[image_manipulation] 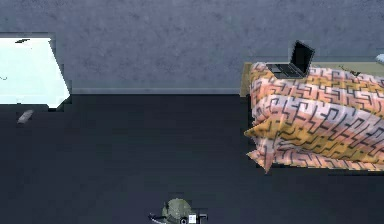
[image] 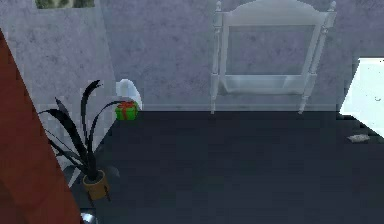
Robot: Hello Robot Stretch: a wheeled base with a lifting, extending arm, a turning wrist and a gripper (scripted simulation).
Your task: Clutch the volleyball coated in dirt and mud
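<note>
Jaws low in the arm side view, drab round ball right at them, hold unclear.

The gripper is dark, with 1 small white, black-marked square beside it.

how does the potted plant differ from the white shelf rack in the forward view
The potted plant is dark, with long drooping leaves over a small brown pot; the white shelf rack is pale, built of straight posts and a shelf. The plant stands near, at the view's left; the rack rises taller, against the far wall. Both stand upright on the dark floor.
</note>
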